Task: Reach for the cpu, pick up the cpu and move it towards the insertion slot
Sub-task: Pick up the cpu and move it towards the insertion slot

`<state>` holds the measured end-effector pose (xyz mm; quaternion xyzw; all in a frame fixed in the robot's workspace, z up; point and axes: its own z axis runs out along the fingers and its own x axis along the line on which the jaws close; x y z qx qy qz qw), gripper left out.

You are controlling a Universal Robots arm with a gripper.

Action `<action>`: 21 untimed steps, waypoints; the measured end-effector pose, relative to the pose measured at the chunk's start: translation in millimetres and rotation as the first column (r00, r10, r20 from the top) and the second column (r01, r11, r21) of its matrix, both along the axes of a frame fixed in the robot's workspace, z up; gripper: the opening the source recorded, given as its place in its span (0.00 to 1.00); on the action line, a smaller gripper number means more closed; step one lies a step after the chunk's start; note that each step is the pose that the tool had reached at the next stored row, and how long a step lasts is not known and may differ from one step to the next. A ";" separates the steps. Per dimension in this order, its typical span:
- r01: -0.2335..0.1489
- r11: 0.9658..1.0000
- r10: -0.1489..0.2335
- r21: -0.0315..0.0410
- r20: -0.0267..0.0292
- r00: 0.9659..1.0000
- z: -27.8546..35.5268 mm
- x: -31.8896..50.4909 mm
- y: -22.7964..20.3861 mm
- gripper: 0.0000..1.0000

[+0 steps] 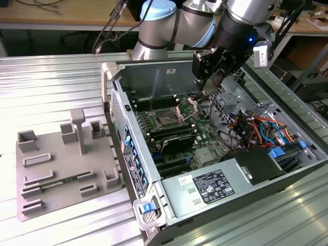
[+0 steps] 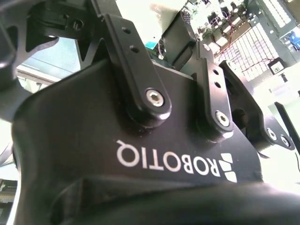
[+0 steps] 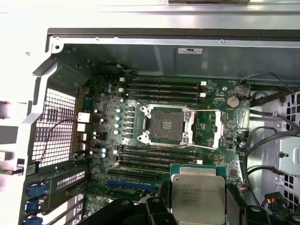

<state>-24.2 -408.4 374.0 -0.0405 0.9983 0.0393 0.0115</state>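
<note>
The fingers (image 3: 197, 213) hold the cpu (image 3: 197, 198), pressed on its two sides; in the first wrist view its silvery top sits low in the frame, right of centre. Above it, near the middle of that frame, the insertion slot (image 3: 165, 124) lies open on the green board (image 3: 213, 122), its metal frame (image 3: 219, 127) swung aside. In the exterior view the gripper (image 1: 211, 86) hangs in the upper middle, over the open computer case (image 1: 169, 192), near the slot (image 1: 167, 121). A grey tray (image 1: 48, 177) rests on the counter (image 1: 46, 87) at left.
</note>
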 end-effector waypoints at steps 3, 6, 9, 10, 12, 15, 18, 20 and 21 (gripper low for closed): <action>0.000 1.000 0.000 0.000 0.000 1.000 -0.8 0.0 0.0 0.55; 0.000 1.000 0.000 0.000 0.000 1.000 -1.8 0.0 0.0 0.55; 0.000 1.000 0.000 0.000 0.000 1.000 -2.6 0.0 0.0 0.55; 0.000 1.000 0.000 0.000 0.000 1.000 -2.9 0.0 0.0 0.55; 0.000 1.000 0.000 0.000 0.000 1.000 -3.5 0.0 0.0 0.55; 0.000 1.000 0.000 0.000 0.000 1.000 -4.5 0.0 0.1 0.55; 0.000 1.000 0.000 0.000 0.000 1.000 -5.4 0.0 0.1 0.55; 0.000 1.000 0.000 0.000 0.000 1.000 -5.9 0.0 0.2 0.55; 0.000 1.000 0.000 0.000 0.000 1.000 -6.2 0.0 0.2 0.55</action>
